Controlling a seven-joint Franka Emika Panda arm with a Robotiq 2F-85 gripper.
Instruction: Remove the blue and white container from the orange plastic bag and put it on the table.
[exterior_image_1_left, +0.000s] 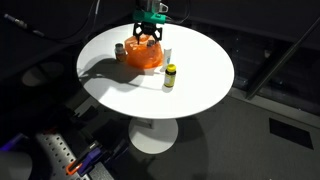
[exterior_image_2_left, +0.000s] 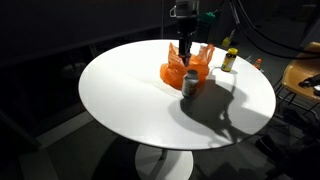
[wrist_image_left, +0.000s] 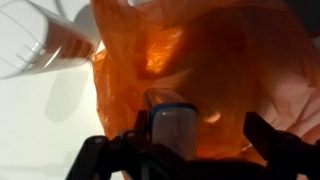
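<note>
The orange plastic bag (exterior_image_1_left: 143, 56) sits on the round white table (exterior_image_1_left: 200, 80) and shows in both exterior views (exterior_image_2_left: 180, 70). My gripper (exterior_image_1_left: 148, 36) hangs straight over the bag with its fingers down in the bag's mouth (exterior_image_2_left: 185, 47). In the wrist view the blue and white container (wrist_image_left: 172, 125) stands inside the bag (wrist_image_left: 230, 70), close against one finger. The gripper (wrist_image_left: 200, 148) is open, with a wide gap between the container and the other finger.
A yellow-capped bottle (exterior_image_1_left: 170, 76) (exterior_image_2_left: 229, 60) stands beside the bag. A small brown bottle (exterior_image_1_left: 120, 48) stands at the bag's other side. A white container stands near the bag. A chair (exterior_image_2_left: 300, 80) stands by the table.
</note>
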